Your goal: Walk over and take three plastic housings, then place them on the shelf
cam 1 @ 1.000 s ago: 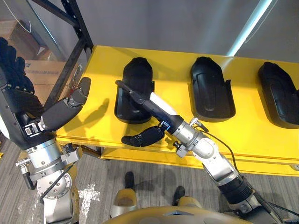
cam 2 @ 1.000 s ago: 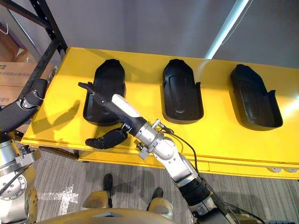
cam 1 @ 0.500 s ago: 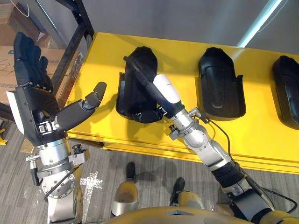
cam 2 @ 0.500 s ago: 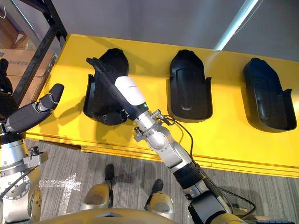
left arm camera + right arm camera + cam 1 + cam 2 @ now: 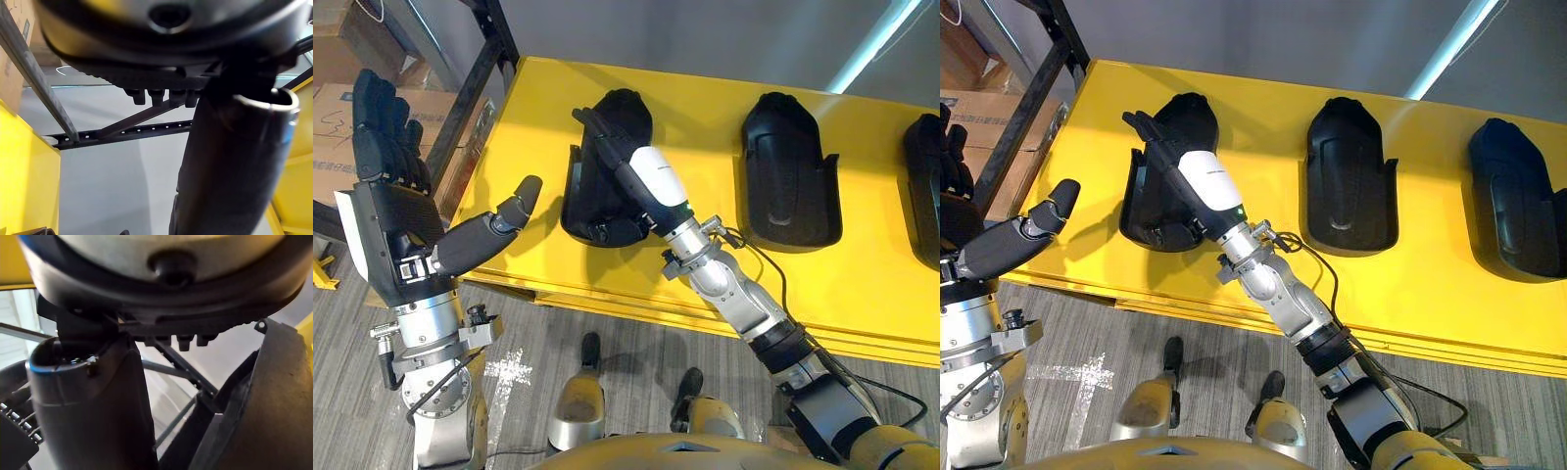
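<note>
Left eye view: left hand (image 5: 396, 211) raised, spread flat

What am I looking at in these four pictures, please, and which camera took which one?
This is a humanoid robot with two arms that end in dark, fingered hands. The two wide pictures come from a stereo camera on its head, looking down. The two close, dark ones come from a camera on each wrist, looking along that hand.

On the yellow table lie three black plastic housings: the left housing, the middle housing and the right housing. The right hand hovers over the left housing, its fingers stretched straight along it; nothing is lifted yet. The left hand is raised open beside the table and holds nothing. A black rack frame stands at the table's left end.
</note>
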You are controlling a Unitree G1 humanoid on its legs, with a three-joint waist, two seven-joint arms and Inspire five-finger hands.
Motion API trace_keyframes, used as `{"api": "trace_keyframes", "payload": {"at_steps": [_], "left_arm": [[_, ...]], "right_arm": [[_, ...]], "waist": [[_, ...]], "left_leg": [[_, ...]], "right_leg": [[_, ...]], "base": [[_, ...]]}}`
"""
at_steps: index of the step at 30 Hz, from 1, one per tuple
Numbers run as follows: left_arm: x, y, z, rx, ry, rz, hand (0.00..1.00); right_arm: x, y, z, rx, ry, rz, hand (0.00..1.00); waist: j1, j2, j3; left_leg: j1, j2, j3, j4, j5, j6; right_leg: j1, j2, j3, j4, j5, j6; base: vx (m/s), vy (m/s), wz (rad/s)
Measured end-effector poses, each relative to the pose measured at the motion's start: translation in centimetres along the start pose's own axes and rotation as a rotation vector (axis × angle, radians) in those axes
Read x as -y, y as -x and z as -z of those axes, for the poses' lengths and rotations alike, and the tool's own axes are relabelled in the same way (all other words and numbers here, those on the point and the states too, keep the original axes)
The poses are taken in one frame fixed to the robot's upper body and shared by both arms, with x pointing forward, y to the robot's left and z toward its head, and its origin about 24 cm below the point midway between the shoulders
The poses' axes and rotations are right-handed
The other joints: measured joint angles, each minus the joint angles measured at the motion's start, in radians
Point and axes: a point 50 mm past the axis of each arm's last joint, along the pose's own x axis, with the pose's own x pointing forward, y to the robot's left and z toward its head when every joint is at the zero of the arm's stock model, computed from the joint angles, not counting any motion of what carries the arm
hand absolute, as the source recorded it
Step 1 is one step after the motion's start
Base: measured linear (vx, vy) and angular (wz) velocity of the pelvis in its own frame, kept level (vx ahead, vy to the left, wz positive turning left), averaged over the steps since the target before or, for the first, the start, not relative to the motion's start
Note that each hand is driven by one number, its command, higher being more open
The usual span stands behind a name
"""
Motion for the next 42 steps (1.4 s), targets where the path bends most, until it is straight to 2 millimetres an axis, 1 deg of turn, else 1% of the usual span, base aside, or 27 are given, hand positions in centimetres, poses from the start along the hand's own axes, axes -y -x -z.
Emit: {"api": "trace_keyframes", "payload": {"at_steps": [4,5,8,14,18,22,28,35,40,42], "left_arm": [[0.0,0.0,0.0,0.000,0.002,0.000,1.00],[0.1,0.0,0.0,-0.001,0.004,-0.002,1.00],[0.1,0.0,0.0,-0.002,0.005,-0.004,1.00],[0.2,0.2,0.1,-0.011,0.020,-0.022,1.00],[0.2,0.5,0.2,-0.025,0.019,-0.023,1.00],[0.6,0.6,0.3,-0.035,0.043,-0.012,1.00],[0.6,0.7,0.3,-0.038,0.045,-0.011,1.00],[0.7,0.8,0.3,-0.043,0.049,-0.010,1.00],[0.7,0.8,0.3,-0.044,0.049,-0.010,1.00],[0.7,0.8,0.3,-0.045,0.048,-0.012,1.00]], "right_arm": [[-0.5,-0.1,1.0,-0.032,0.019,-0.026,1.00],[-0.6,0.0,1.2,-0.036,0.048,-0.024,1.00],[-0.6,-0.1,1.3,-0.039,0.053,-0.006,1.00],[-0.1,-0.8,1.4,-0.034,0.077,0.023,1.00],[-0.1,-1.0,1.8,-0.044,0.119,0.029,1.00],[0.3,-1.4,2.1,-0.051,0.136,0.064,1.00],[0.5,-1.7,2.5,-0.061,0.151,0.077,1.00],[1.4,-2.3,3.1,-0.084,0.181,0.119,1.00],[1.9,-2.4,3.3,-0.087,0.200,0.132,1.00],[2.0,-2.4,3.4,-0.082,0.232,0.125,1.00]], "waist": [[0.007,0.003,0.004],[0.011,0.009,0.011],[0.016,0.013,0.014],[0.019,0.014,0.015],[0.020,0.015,0.016],[0.019,0.025,0.033],[0.019,0.027,0.035],[0.020,0.040,0.043],[0.019,0.042,0.044],[0.019,0.042,0.045]], "left_leg": [[-0.002,-0.001,0.000,0.008,0.000,0.000],[-0.002,-0.001,-0.001,0.009,0.000,0.000],[-0.003,-0.001,-0.003,0.009,0.000,0.000],[-0.006,-0.002,-0.010,0.009,0.002,0.000],[-0.006,-0.004,-0.014,0.009,0.003,0.000],[-0.006,-0.007,-0.017,0.008,0.008,0.003],[-0.007,-0.008,-0.019,0.006,0.015,0.004],[-0.018,-0.007,-0.025,0.005,0.024,0.003],[-0.019,-0.006,-0.025,0.002,0.028,0.003],[-0.019,-0.006,-0.025,0.002,0.029,0.003]], "right_leg": [[0.001,-0.001,0.000,0.000,0.000,0.000],[0.001,-0.002,0.000,0.001,0.000,0.000],[0.001,-0.002,-0.002,0.001,0.000,0.000],[0.001,-0.003,-0.006,0.001,0.000,0.000],[0.002,-0.004,-0.009,0.003,0.000,0.000],[0.002,-0.009,-0.016,0.012,-0.002,0.000],[0.002,-0.012,-0.021,0.018,-0.003,-0.001],[-0.009,-0.012,-0.028,0.026,-0.003,-0.001],[-0.014,-0.013,-0.027,0.031,-0.003,-0.001],[-0.014,-0.013,-0.027,0.032,-0.003,-0.001]], "base": [[0.00,0.000,0.00],[0.00,0.000,0.00],[0.00,0.000,0.00],[0.00,-0.002,0.01],[0.00,0.000,0.00],[-0.02,0.001,0.05],[-0.01,0.000,0.02],[-0.01,-0.006,0.02],[0.00,0.000,0.00],[0.00,0.000,0.00]]}}
